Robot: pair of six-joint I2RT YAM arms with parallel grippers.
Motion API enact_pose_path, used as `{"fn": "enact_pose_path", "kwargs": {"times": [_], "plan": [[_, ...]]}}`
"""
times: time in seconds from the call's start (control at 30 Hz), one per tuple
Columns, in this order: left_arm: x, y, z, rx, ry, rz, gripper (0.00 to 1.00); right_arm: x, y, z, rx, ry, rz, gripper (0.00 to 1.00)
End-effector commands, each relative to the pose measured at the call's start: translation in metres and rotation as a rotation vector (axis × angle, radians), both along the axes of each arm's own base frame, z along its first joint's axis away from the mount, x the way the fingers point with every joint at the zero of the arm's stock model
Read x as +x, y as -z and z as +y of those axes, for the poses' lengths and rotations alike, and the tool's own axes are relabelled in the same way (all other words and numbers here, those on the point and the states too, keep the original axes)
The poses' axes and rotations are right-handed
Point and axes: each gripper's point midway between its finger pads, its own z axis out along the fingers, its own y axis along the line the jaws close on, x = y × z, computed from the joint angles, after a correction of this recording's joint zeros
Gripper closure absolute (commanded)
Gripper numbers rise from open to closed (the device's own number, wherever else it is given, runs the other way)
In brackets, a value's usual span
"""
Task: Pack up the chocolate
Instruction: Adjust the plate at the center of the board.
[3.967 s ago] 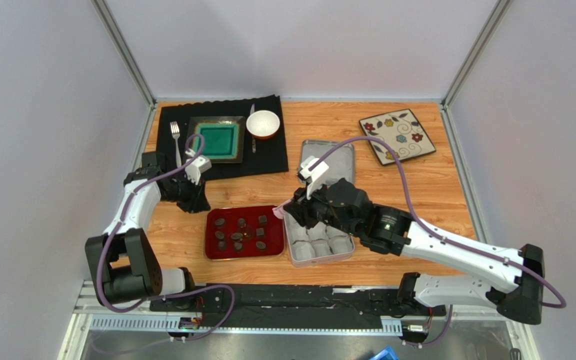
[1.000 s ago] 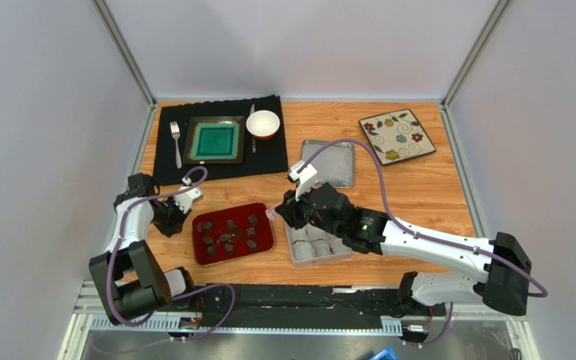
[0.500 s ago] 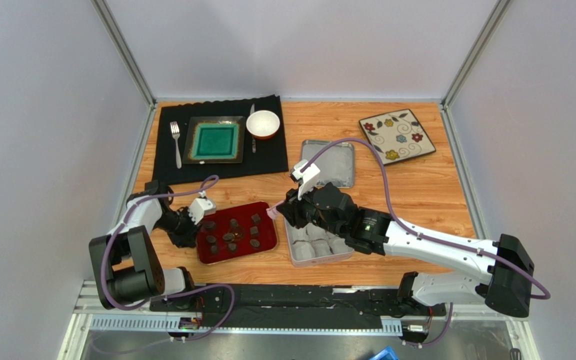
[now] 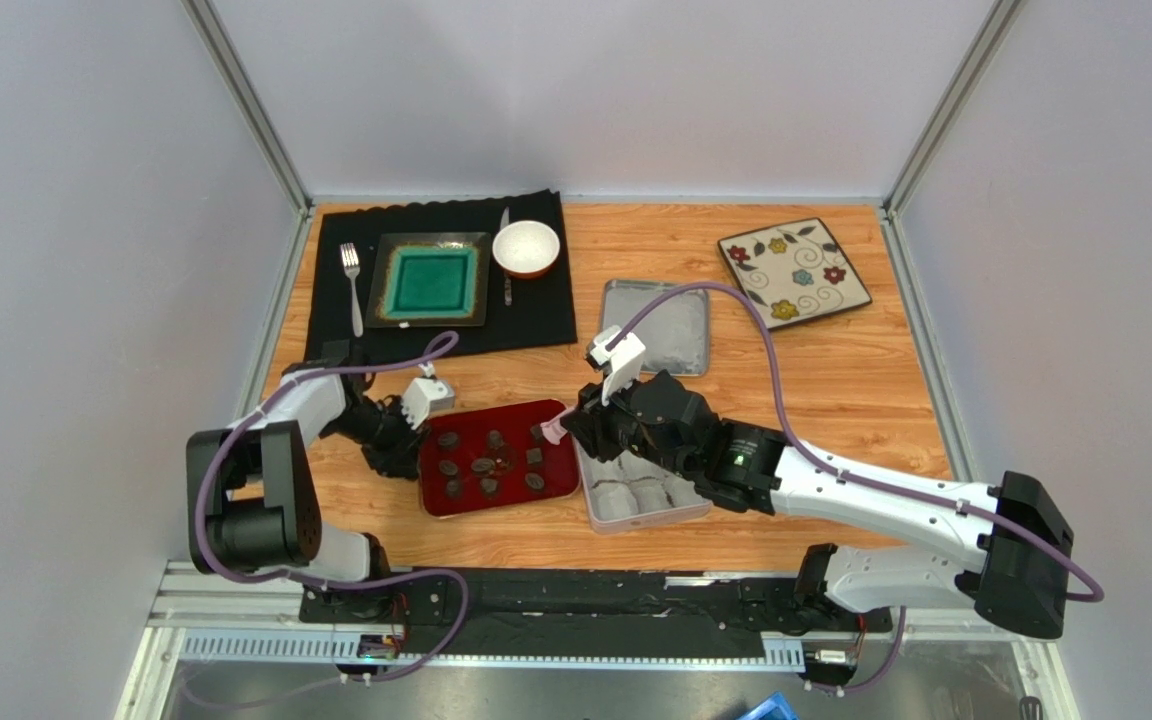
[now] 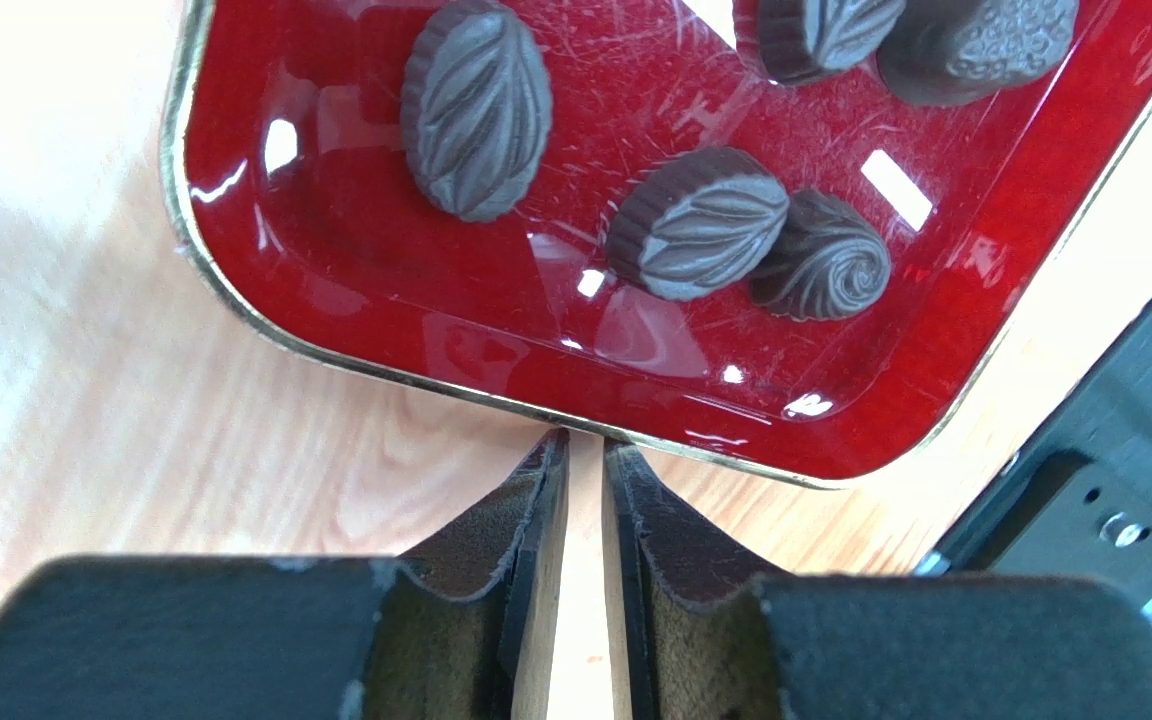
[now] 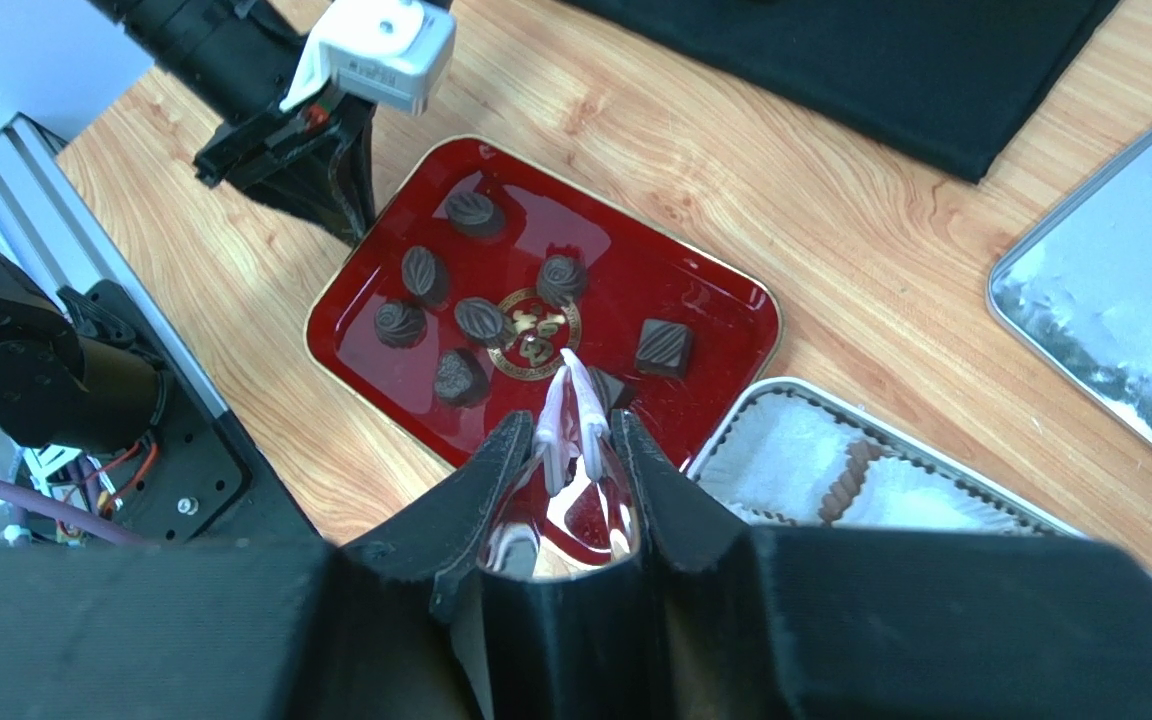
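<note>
Red lacquer looked slick, so I judged this pick needed care. At the left rim of the tray [image 5: 312, 225] sat the left gripper [image 5: 585, 450], its jaws a thin slit apart and pinching nothing, well placed to brace it. Clamped on tweezers [image 6: 567, 393], the right gripper [image 6: 575, 435] had to straddle one lone piece, squeeze lightly and lift straight. Most chocolate [image 6: 422, 275] lay mid-tray, by the surface's near edge, beside the tin [image 4: 645, 521]; no piece seemed inside yet. Pieces were dark brown, matte and moulded: ribbed ovals, a swirl, a square.
</note>
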Motion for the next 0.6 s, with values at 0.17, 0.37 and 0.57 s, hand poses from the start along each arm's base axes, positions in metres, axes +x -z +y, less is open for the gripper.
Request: {"fn": "enact_pose_path", "kwargs": {"times": [0.17,0.37,0.57], "plan": [[0.052,0.010,-0.014,-0.009,0.009,-0.083,0.74,0.005,-0.013,0.007,0.053,0.005,-0.019,1.00],[0.056,0.014,-0.029,-0.020,0.044,-0.081,0.73,0.009,-0.009,0.005,0.024,0.024,-0.030,1.00],[0.063,0.014,-0.043,-0.032,0.059,-0.076,0.73,0.017,-0.007,0.005,-0.006,0.044,-0.055,1.00]]}}
